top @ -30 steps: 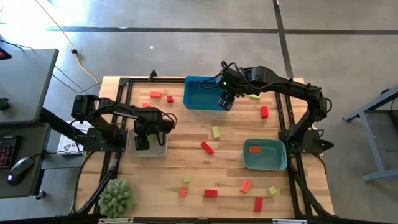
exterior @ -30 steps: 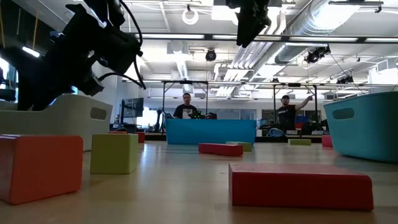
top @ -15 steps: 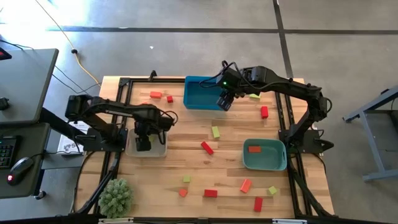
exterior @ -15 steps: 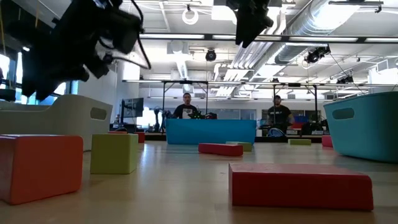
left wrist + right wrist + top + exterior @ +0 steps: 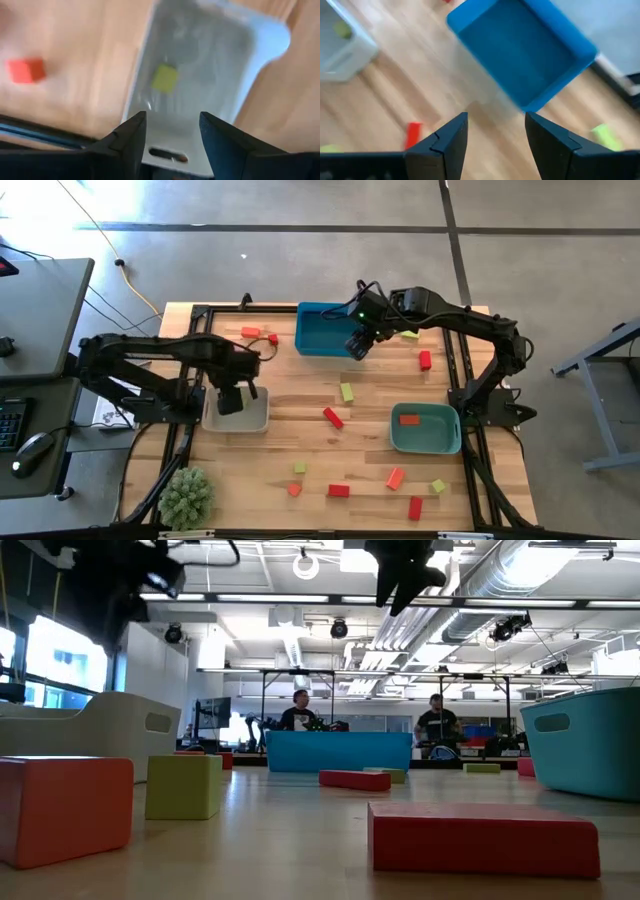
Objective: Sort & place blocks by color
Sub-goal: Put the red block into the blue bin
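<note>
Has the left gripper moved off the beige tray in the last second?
No, but it has shifted. The left gripper still hangs over the beige tray, now nearer the tray's far edge, and the low view shows it has risen.

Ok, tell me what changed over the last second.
The left gripper rose over the beige tray; it is open and empty, and a yellow-green block lies in the tray. The right gripper stayed open over the blue tray corner. The loose blocks did not move.
</note>
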